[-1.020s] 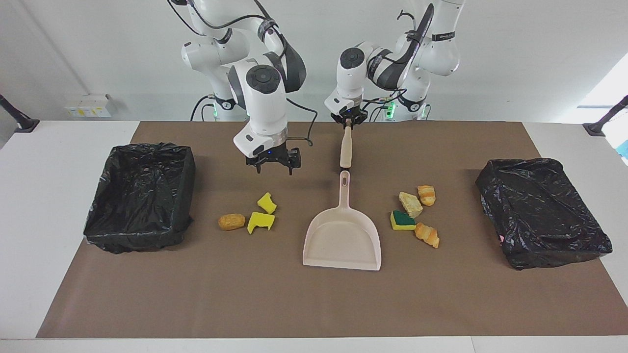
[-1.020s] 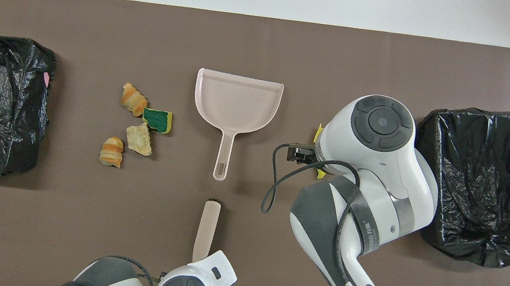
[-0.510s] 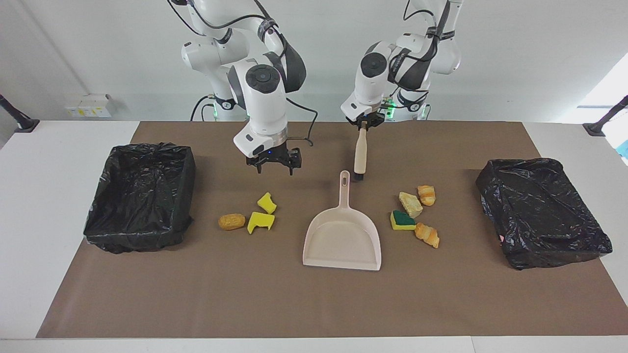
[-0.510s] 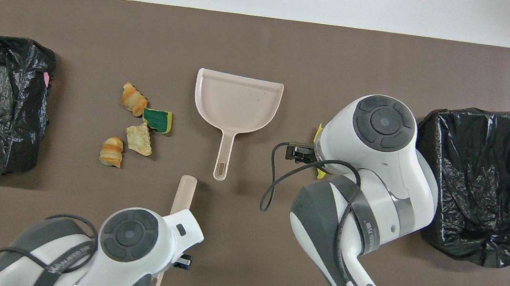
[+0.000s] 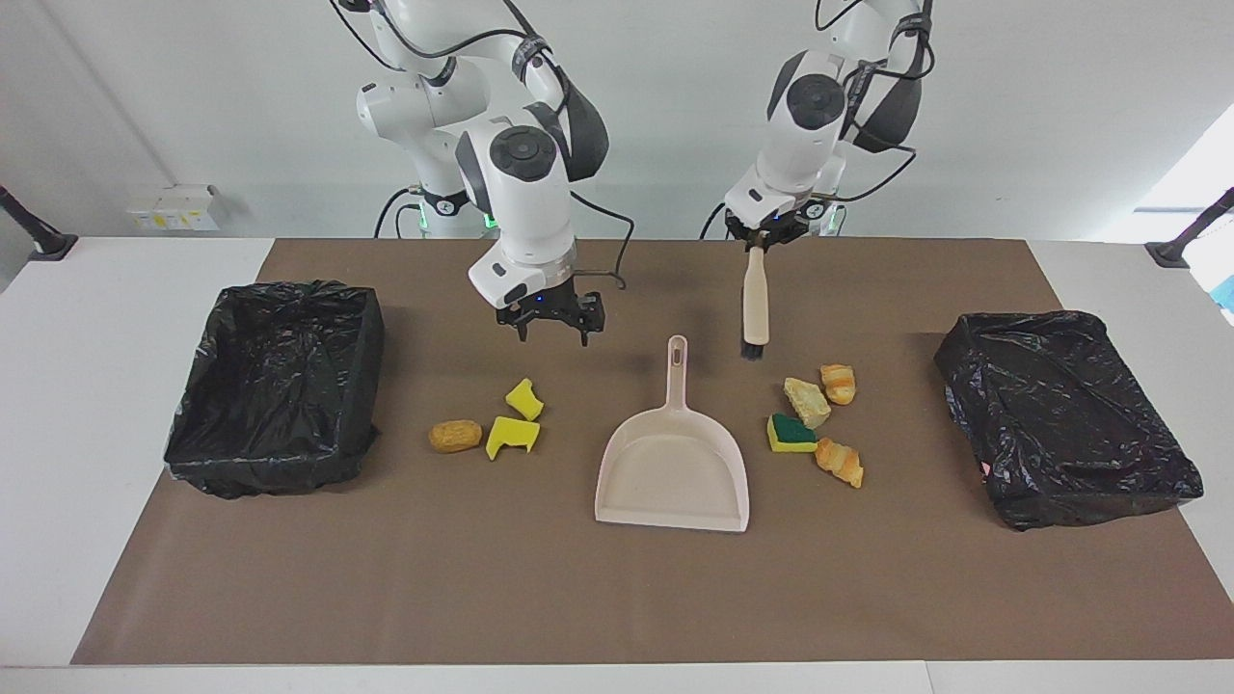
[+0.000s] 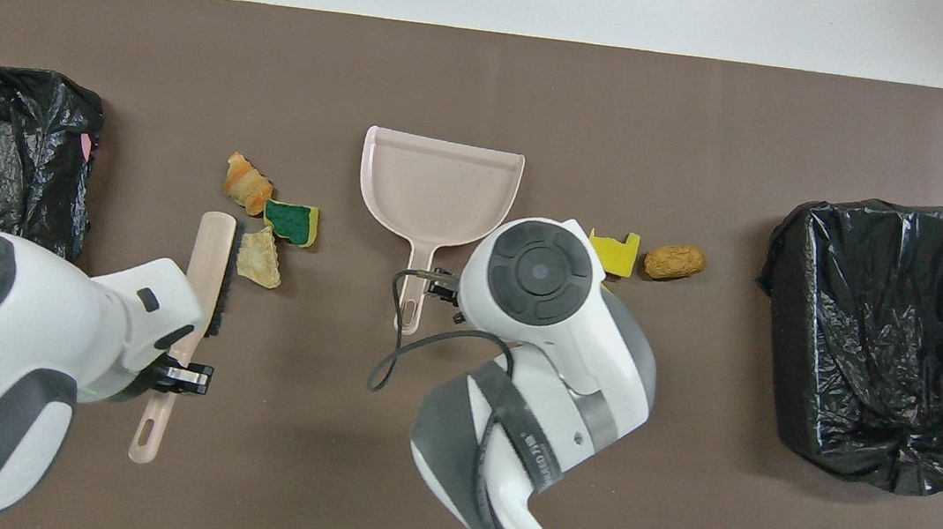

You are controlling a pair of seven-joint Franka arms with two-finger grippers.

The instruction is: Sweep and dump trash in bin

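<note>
The trash lies on the brown mat (image 5: 578, 598) in 2 clusters either side of the beige dustpan (image 5: 673, 472). Toward the left arm's end sit a green-and-yellow sponge (image 5: 791, 434), a pale foam piece (image 5: 806, 401) and 2 croissant-like pastries (image 5: 838, 383) (image 5: 840, 461) (1 of them is hidden under the brush in the overhead view). Toward the right arm's end sit a brown nugget (image 5: 455, 436) and 2 yellow foam pieces (image 5: 511, 436) (image 5: 524, 399).

The left gripper (image 5: 760, 239) is clamped on the handle of the beige hand brush (image 5: 755, 306), which hangs bristles-down over the mat just beside the left-end cluster, on its robot side. The right gripper (image 5: 552, 326) hangs with jaws spread wide, holding nothing, over the mat beside the dustpan's handle.

A black-lined bin (image 5: 275, 386) stands at the right arm's end, another (image 5: 1065, 416) at the left arm's end.
</note>
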